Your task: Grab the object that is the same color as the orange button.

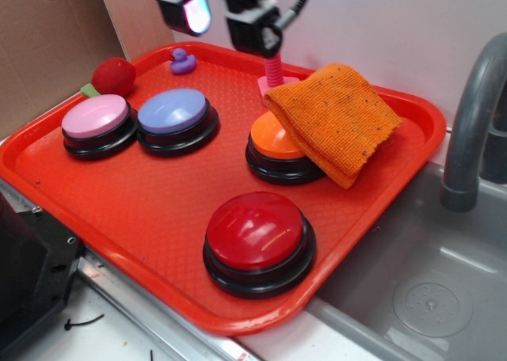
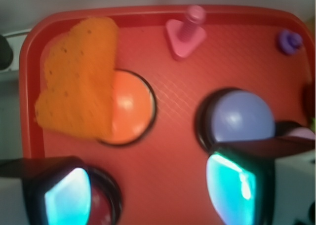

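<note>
One red-orange tray [image 1: 71,183] carries four dome buttons: a pink button [image 1: 97,117] and a purple button [image 1: 173,111] side by side near the tray's left edge, the orange button [image 1: 273,146] toward the right edge, and a red button [image 1: 255,232] near the front edge. There is one orange cloth [image 1: 337,119], folded. It lies draped over the right part of the orange button, partly covering the dome, with its far side resting on the tray near the right edge.

Along the tray's back edge sit a small purple duck [image 1: 183,61] and a pink ridged peg on a flat pink base [image 1: 274,77], the peg just beside the cloth. A red strawberry-like toy [image 1: 113,76] lies at the back-left corner. A grey faucet [image 1: 474,115] and sink [image 1: 428,290] stand off the tray's right side.

The gripper [image 2: 148,183] hangs above the tray, its two fingers [image 2: 232,183] spread apart and holding nothing; the wrist view shows the cloth well clear of them.
</note>
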